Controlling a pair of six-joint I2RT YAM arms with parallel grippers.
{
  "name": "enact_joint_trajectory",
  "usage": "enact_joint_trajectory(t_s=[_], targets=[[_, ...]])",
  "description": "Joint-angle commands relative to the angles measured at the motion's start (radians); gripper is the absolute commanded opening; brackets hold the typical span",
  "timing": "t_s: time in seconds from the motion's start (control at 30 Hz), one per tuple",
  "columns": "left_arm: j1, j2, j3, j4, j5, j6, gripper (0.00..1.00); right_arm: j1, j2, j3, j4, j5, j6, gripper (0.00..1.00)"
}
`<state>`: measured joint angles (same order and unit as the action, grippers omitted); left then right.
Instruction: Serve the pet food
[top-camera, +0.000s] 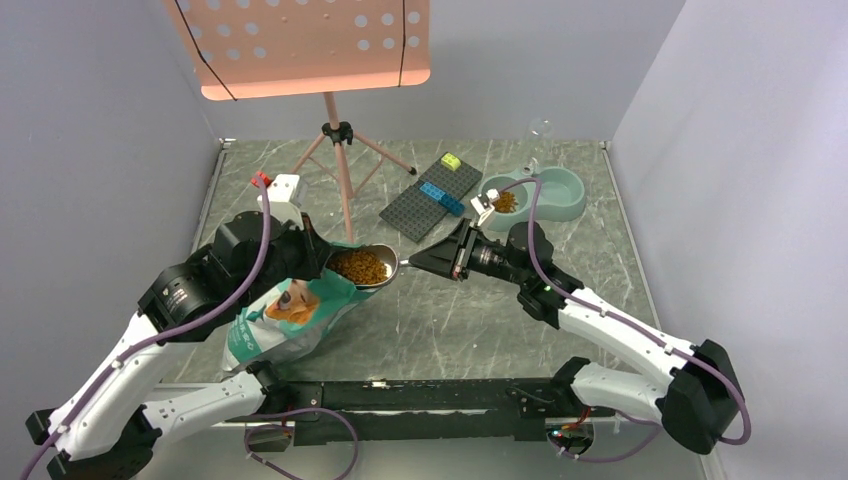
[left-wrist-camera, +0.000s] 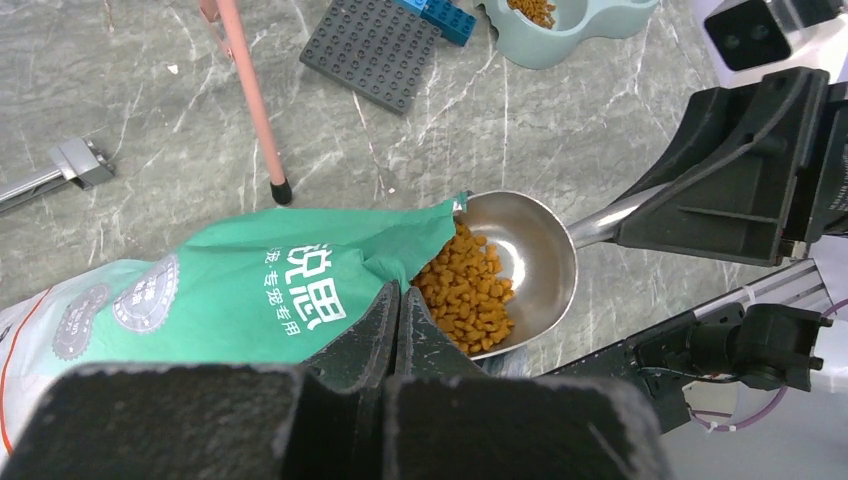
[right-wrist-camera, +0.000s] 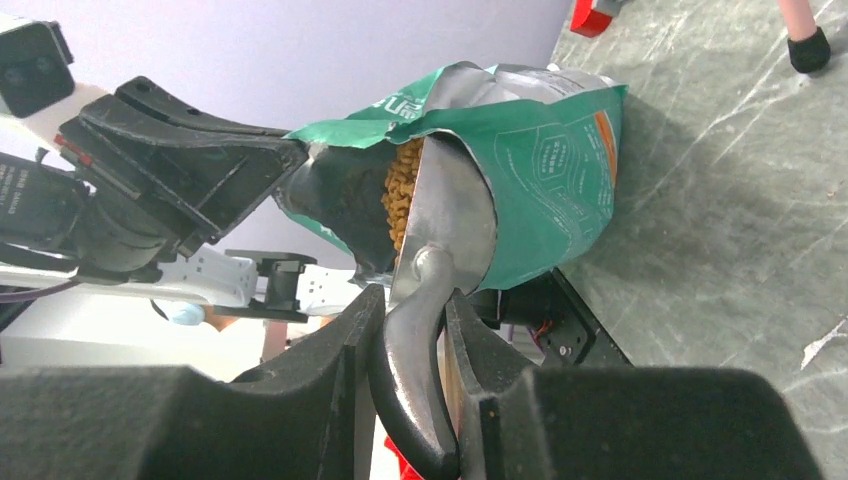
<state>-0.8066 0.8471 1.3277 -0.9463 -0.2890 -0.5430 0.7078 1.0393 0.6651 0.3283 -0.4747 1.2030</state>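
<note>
- One teal-green foil bag (top-camera: 285, 322) printed with a golden dog, toward the near left corner of the table (top-camera: 480, 320), mouth open. The left gripper (left-wrist-camera: 398, 305) is clenched on its top edge.
- One round polished steel scoop (left-wrist-camera: 532, 250), its bowl at the bag mouth. The right gripper (right-wrist-camera: 415, 330) grasps its handle.
- Pet food (left-wrist-camera: 465, 295), small orange-brown kibble pellets. One heap lies in the scoop; a smaller heap lies in the left well of one pale blue-grey double bowl (top-camera: 578, 208) near the far right corner.
- One dark grey studded baseplate (top-camera: 420, 208) carrying two blue bricks (top-camera: 433, 189) and one yellow-green brick (top-camera: 451, 160).
</note>
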Motion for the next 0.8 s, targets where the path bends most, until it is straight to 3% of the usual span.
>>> enact_joint_trajectory(t_s=[0.0,0.07,0.17,0.23,0.33,0.47,0.5,0.6,0.63,0.73,0.77], targets=[[-0.006,-0.009,0.058,0.196,0.006,-0.013,0.00,-0.032,-0.036,0.003,0.094,0.042,0.022,0.00],[-0.006,-0.004,0.065,0.193,0.004,-0.013,0.00,-0.056,-0.075,-0.015,0.058,0.048,0.009,0.00],[-0.006,0.006,0.079,0.185,0.004,-0.013,0.00,-0.060,0.012,-0.053,0.262,0.019,0.085,0.00],[-0.006,0.013,0.084,0.185,0.004,-0.016,0.00,-0.065,0.025,-0.070,0.305,-0.006,0.118,0.00],[-0.005,0.016,0.093,0.178,0.000,-0.018,0.00,-0.076,-0.092,-0.081,0.137,0.045,0.045,0.00],[-0.005,0.025,0.102,0.171,-0.005,-0.014,0.00,-0.076,0.064,-0.112,0.422,-0.027,0.167,0.00],[-0.005,0.030,0.105,0.173,-0.002,-0.013,0.00,-0.077,0.066,-0.116,0.429,-0.035,0.173,0.00],[-0.006,0.033,0.110,0.176,0.003,-0.016,0.00,-0.103,-0.089,-0.107,0.167,0.026,0.060,0.00],[-0.006,0.035,0.110,0.175,0.007,-0.015,0.00,-0.107,-0.090,-0.115,0.183,0.034,0.070,0.00],[-0.005,0.042,0.110,0.171,0.012,-0.014,0.00,-0.075,0.121,-0.054,0.418,-0.051,0.151,0.00],[-0.006,0.047,0.113,0.174,0.014,-0.015,0.00,-0.069,0.126,-0.032,0.408,-0.063,0.142,0.00]])
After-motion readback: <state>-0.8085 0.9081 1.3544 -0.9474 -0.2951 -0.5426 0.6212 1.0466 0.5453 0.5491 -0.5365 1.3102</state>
